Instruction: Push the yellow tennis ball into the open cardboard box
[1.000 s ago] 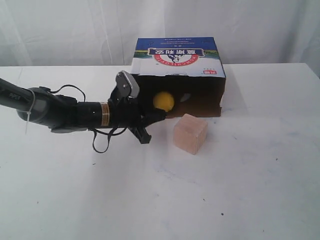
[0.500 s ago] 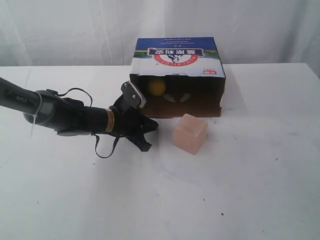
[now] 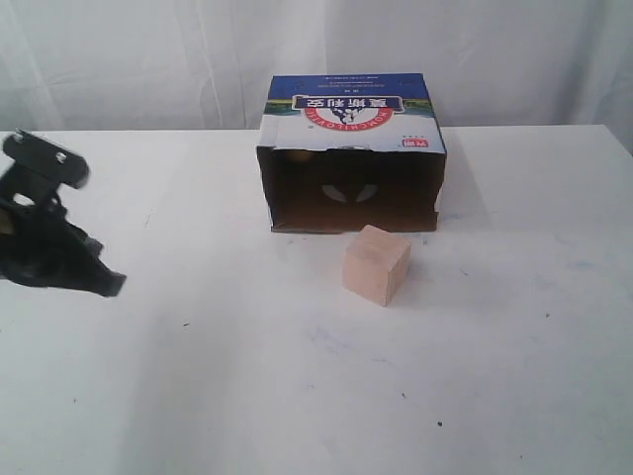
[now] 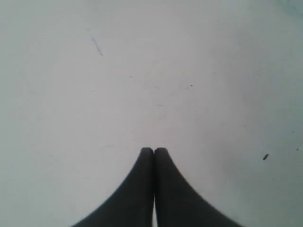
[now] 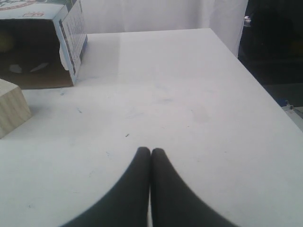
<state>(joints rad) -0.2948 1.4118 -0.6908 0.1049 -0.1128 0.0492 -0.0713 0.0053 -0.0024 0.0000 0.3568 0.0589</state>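
**Yellow tennis ball [image 5: 4,43]: inside open cardboard box [image 3: 351,104]**

Box: mid far edge of counter [image 3: 495,376], mouth facing the near edge.
Wooden cube [image 3: 376,264]: just before the mouth.
Left gripper [image 4: 154,150]: by the left edge, fingers pressed together, empty.
Right gripper [image 5: 150,151]: toward the right edge, likewise closed and empty.

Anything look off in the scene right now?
Nothing spilled or damaged. Only oddity: the cardboard box lies on its side, lettering upside down in the exterior view. The wooden cube sits before its opening, apart.
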